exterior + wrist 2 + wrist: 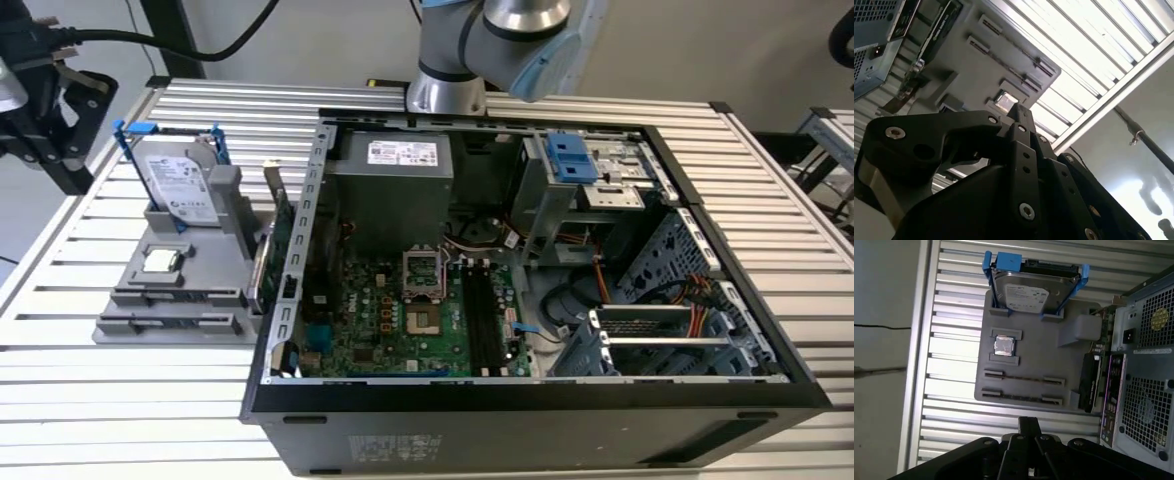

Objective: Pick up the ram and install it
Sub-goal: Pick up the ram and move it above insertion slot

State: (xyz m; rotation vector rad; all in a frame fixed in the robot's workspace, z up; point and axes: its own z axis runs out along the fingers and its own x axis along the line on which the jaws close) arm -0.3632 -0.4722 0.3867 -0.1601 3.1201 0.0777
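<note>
We see the gripper (1029, 421) (1019, 111) in both wrist views, its black fingers (1025, 426) pressed together on nothing, hovering over the slatted counter (954, 365) just off the edge of a grey holder (1074, 357). In the first wrist view the ram (1024, 379) stands on edge in one of the holder's slots, a thin dark strip. Beyond it sit a square processor (1004, 346) and a hard drive (1031, 290) in blue rails. The open computer case (534, 400) lies beside the holder.
</note>
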